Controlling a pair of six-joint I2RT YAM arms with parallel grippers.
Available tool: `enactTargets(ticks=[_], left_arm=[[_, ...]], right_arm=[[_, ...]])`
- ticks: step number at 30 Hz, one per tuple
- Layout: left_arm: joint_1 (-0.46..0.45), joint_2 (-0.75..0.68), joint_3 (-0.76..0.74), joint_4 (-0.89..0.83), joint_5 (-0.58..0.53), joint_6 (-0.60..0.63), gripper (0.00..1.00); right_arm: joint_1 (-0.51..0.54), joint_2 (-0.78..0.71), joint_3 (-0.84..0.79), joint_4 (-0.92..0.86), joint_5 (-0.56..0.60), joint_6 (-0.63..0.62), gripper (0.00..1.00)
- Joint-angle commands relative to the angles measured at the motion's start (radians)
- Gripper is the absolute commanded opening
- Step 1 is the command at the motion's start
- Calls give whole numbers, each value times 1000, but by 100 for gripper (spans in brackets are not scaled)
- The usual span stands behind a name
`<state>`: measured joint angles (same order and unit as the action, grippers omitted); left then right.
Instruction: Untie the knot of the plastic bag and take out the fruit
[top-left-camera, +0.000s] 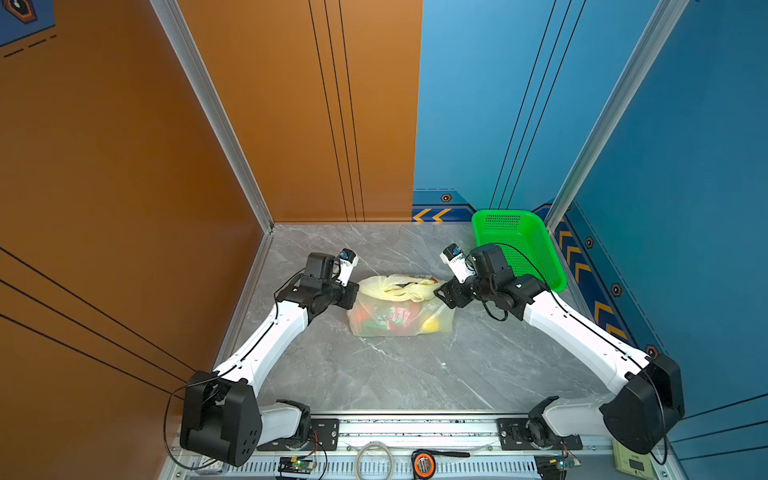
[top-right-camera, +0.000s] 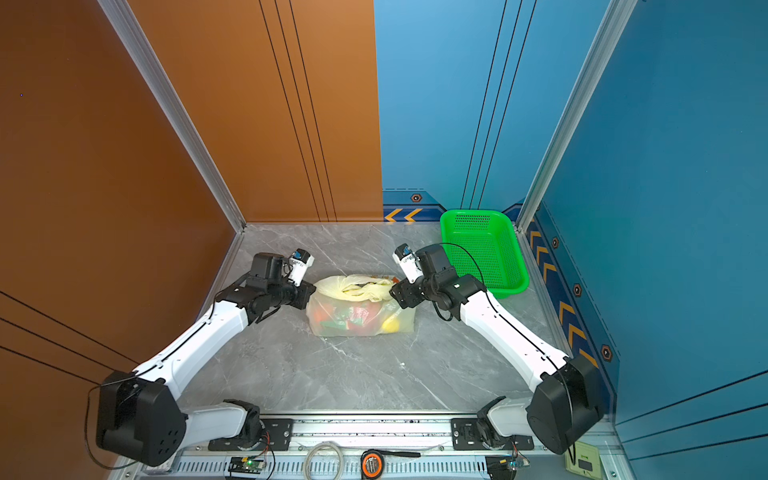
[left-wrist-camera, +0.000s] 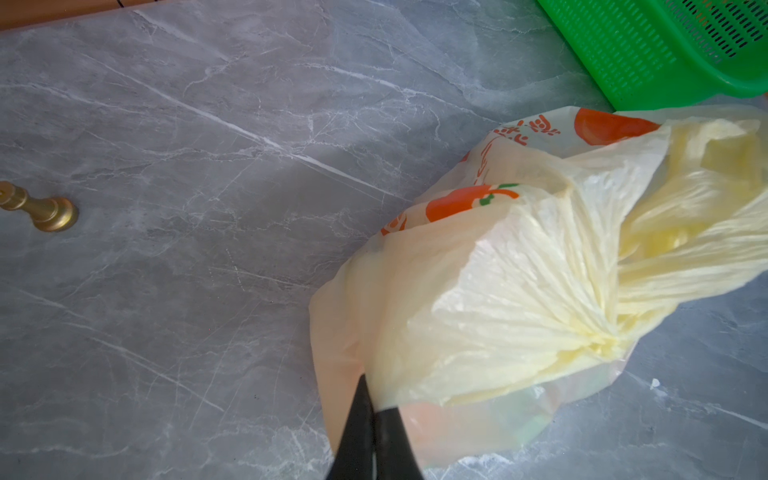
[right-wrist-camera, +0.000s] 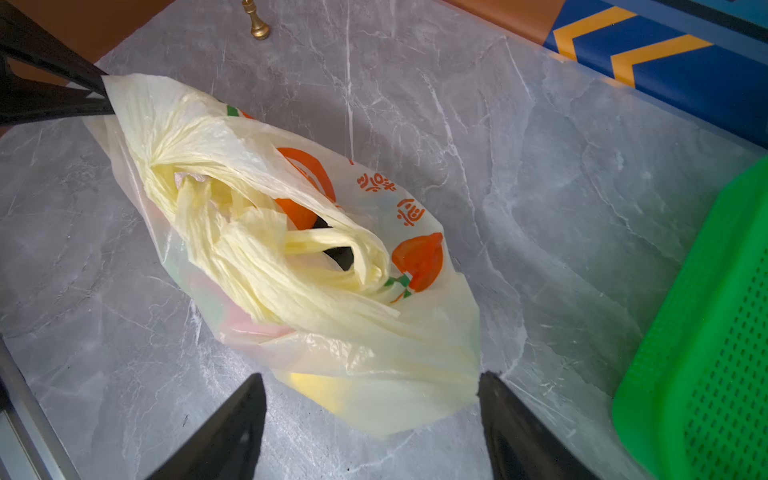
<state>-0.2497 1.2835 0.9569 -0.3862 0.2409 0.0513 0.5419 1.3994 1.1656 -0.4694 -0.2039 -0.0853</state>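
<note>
With the right gripper (right-wrist-camera: 372, 376) spread wide about the right end of the plastic bag (right-wrist-camera: 415, 332), the knot (right-wrist-camera: 232, 232) just beyond its tips is best nipped by 1 loose loop and drawn away from the left gripper (right-wrist-camera: 106, 95), clamped on the left corner, the fruit (top-left-camera: 395, 320) lying enclosed beneath.

2 arms, same build: L arm (top-left-camera: 266, 345) + R arm (top-left-camera: 582, 336), white shell links, black joint housings. Big black rounded elbow caps (top-left-camera: 220, 415), small holes on L one. Thin black cable (top-left-camera: 165, 419) along each white link, loose loop at elbow. White wrist cam (top-left-camera: 347, 262) w/ blue bit. L gripper (left-wrist-camera: 374, 399), R gripper (right-wrist-camera: 372, 376): black tapered fingers. Black base plates (top-left-camera: 324, 432) w/ screws.
</note>
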Motion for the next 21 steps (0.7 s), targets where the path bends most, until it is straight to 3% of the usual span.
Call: enactTargets(ticks=[1,7,9,11,16,21], left_arm=[[-5,8,36,-2,26,-7,0],[-9,10,36,-2,26,-8,0],[-9,10,33,-2,26,-8,0],[-9,7,29,-2,22,-8,0],[-5,0,16,-2,18,-7,0],[0,-5,8,-5,16,-8,0]], right_arm=[[32,77,66,-5,14,-80,79],[88,184,149,-1,71,-137,76],[86,209,163,-2,67,-135,64],[84,222,171,0,69,-127,43],[68,217,162,0,67,-116,0],[36,177,131,-3,57,-94,0]])
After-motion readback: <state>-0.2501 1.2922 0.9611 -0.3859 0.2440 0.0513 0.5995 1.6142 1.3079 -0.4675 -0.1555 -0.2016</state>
